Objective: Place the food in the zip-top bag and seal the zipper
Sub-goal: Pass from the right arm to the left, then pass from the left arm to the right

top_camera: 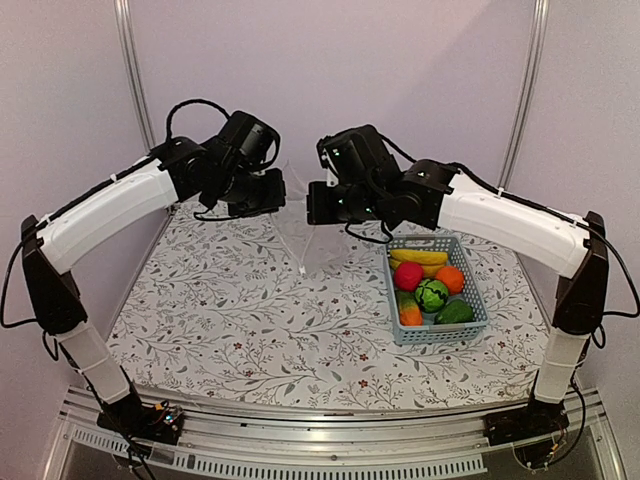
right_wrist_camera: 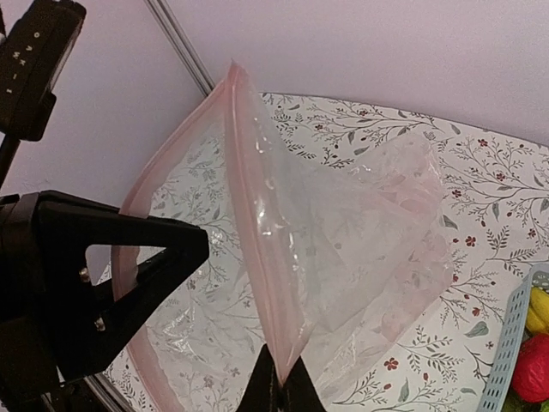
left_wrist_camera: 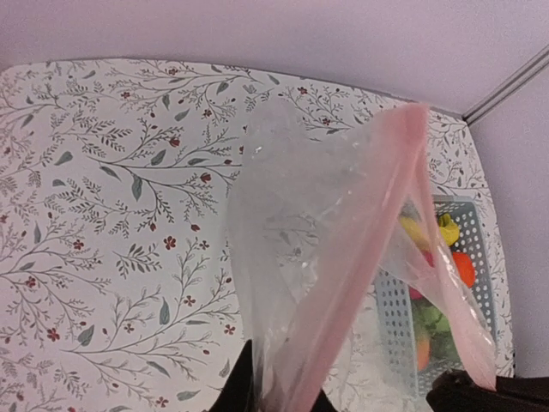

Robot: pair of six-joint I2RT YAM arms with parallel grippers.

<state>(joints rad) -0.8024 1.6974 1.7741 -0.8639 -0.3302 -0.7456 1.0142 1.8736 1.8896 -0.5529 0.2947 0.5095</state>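
– Bag (top_camera: 303, 238) first: where do we have it?

– Up off the table (top_camera: 230, 320), hanging between the two arms. It is well apart from the basket (top_camera: 440, 336) on the right, where the toy food (top_camera: 431, 294) lies: bananas, a red piece, an orange one and some green ones. Nothing is in the bag yet.

– And our hold?

– The left fingers (left_wrist_camera: 242, 386) are pinched together on one pink lip of the zipper (left_wrist_camera: 377, 215). The right fingers (right_wrist_camera: 264, 390) are clamped on the other lip, and the mouth gapes between them.

– How do we expect it to handle?

– We judge it very light, thin and limp. The film is crinkled and will likely sag or fold wherever we let go. It also looks slick, so a loose pinch could slide off. The zipper strip seems the one firmer part, so we should hold there, not on the clear film.

– Then the trouble?

– With both arms busy, neither can fetch food. We reckon one lip must be released, and the mouth may collapse once it is. The toys look hard and light, easy to pinch across a narrow side, though the round ones may roll.
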